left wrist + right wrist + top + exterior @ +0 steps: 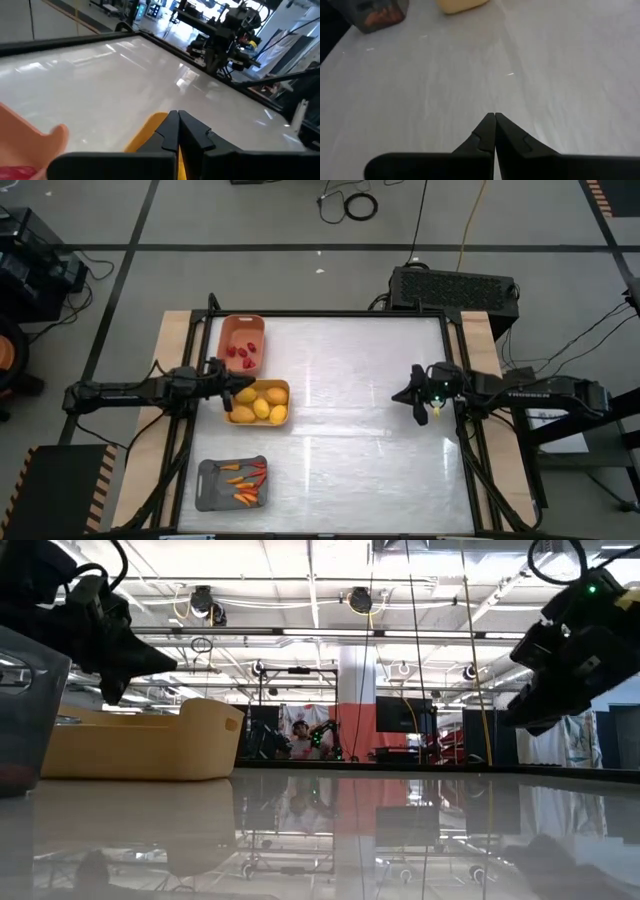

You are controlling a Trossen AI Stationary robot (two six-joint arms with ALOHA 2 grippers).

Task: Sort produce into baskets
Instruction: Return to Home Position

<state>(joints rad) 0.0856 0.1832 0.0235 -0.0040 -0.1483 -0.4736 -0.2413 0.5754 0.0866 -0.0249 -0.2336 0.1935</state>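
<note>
— Where does everything sit on that glossy white bench (340, 450)?

— Down its left edge: the salmon-orange plastic tray (240, 318) by the far left corner, the yellow plastic tray (288, 402) midway, the grey plastic tray (208, 492) toward the near left corner.

— And the produce?

— All inside. Rounded yellow-orange toy fruits (260, 406) fill the yellow one. Thin orange and red toy sticks (246, 480) lie in the grey one, long axes running roughly from left edge toward right edge. Small red toy berries (244, 353) sit in the salmon one. I see nothing loose on the open surface.

— Which arm is nearer?

— The left. The left gripper (178, 131) hangs where the salmon and yellow trays meet, fingers pressed together, empty. The right gripper (494, 131) hovers by the middle of the right edge, well apart from every tray, pinched closed too, holding nothing.

— So the next move?

— Just pulling back, I'd judge. The trays lie under and beside the left pincer, so it should lift clear of their rims; the right has only bare bench beneath.
</note>
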